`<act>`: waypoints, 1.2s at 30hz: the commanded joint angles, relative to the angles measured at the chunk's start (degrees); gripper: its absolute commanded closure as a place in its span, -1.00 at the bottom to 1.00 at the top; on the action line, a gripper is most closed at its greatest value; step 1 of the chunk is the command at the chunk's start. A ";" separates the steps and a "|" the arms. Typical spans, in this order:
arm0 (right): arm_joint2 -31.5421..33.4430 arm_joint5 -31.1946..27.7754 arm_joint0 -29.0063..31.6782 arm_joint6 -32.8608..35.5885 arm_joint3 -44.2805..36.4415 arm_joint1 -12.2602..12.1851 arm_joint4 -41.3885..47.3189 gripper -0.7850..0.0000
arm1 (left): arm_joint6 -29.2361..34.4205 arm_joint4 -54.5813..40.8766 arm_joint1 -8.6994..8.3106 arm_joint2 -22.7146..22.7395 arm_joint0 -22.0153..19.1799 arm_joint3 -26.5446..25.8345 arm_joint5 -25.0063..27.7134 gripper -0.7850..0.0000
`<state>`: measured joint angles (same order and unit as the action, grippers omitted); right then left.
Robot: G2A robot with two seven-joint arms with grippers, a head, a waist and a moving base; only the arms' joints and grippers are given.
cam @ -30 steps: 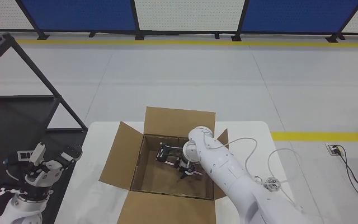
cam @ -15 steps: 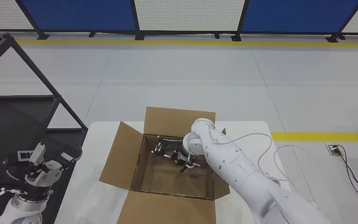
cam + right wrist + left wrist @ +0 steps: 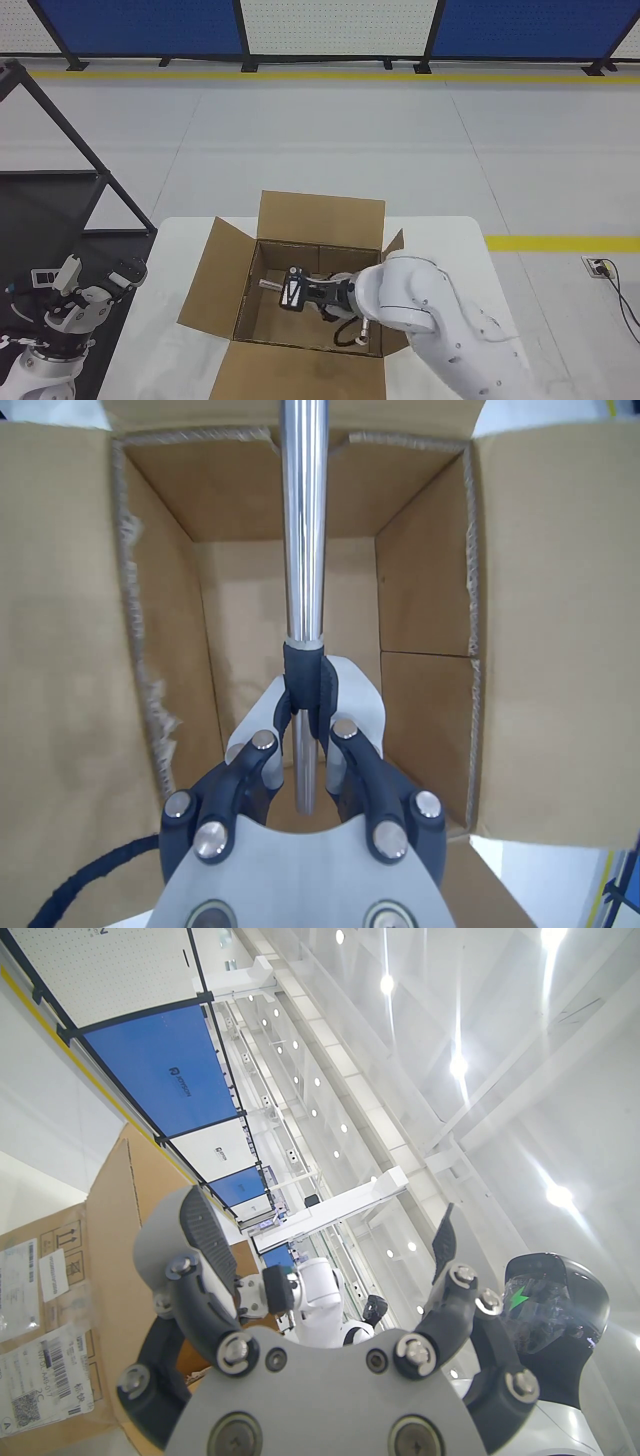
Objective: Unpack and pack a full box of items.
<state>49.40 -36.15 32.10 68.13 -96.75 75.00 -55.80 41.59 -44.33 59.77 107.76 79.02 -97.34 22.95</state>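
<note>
Off the left edge of the white table (image 3: 170,345), the left gripper (image 3: 320,1218) points up at the ceiling with its fingers spread wide and nothing between them; it has no part in this step.

The brown cardboard box (image 3: 215,280) sits on the table with all its flaps folded out; the right wrist view shows its floor bare, so I judge this is either the last item coming out or the first going back in; which of the two, I cannot tell.

Inside the box's outline, the right gripper (image 3: 305,685) is clamped on a polished silver metal rod (image 3: 304,525); the rod runs between the dark ribbed pads (image 3: 327,685) and on past the fingertips, in line with the gripper, towards one end wall; whether its far end touches cardboard is unclear.

The rod is smooth, straight and mirror-bright, likely slippery and held near one end; the next move calls for a firm grip, with the rod kept clear of the walls and ragged rims.
</note>
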 commanded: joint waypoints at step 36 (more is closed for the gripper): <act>15.73 3.34 12.19 -7.93 -29.91 -6.19 -1.47 1.00 | 0.00 0.00 0.00 0.00 0.00 0.00 0.00 -1.00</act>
<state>64.95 -33.10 43.70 61.92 -126.24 68.85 -56.91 41.59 -44.33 59.77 107.76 79.02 -97.34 22.95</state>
